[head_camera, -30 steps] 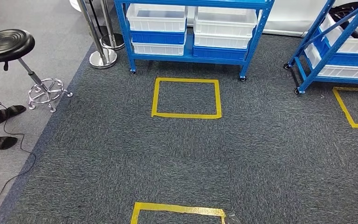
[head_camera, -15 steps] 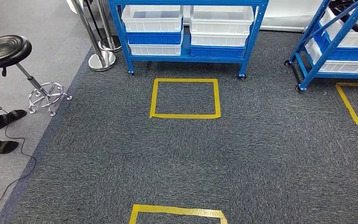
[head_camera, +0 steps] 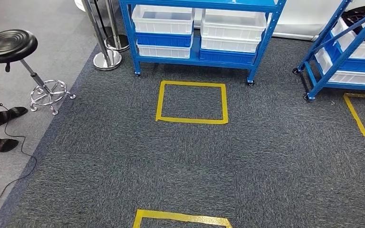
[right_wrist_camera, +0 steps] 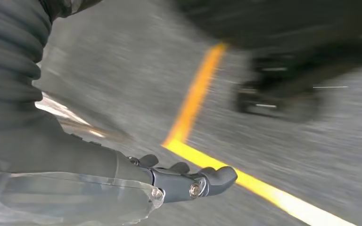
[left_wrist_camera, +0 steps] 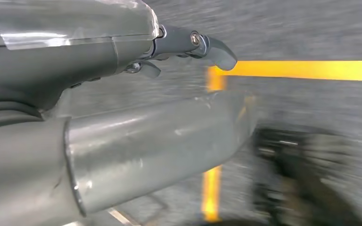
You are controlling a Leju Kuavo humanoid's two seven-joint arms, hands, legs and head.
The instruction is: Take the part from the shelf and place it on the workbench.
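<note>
A blue shelf [head_camera: 195,61] stands ahead on the dark carpet in the head view, with white bins [head_camera: 164,19] stacked on blue ones. A second blue shelf [head_camera: 335,52] stands at the right, and something dark [head_camera: 359,12] lies in its upper white bin; I cannot tell what it is. In the left wrist view my left hand [left_wrist_camera: 188,44] hangs over the carpet with its fingers stretched out and nothing in it. My right hand [right_wrist_camera: 188,181] hangs likewise in the right wrist view, fingers apart and holding nothing. Both wrist views are blurred.
Yellow tape squares mark the carpet: one before the shelf [head_camera: 191,102], one near the bottom edge [head_camera: 180,218], one at the right [head_camera: 361,118]. A black stool [head_camera: 8,45], chrome posts [head_camera: 105,57], a person's feet [head_camera: 0,142] and a cable [head_camera: 26,161] are on the left.
The whole head picture has shifted only slightly: the camera moved a little. The shelves, stool and person's feet have kept their places on the floor.
</note>
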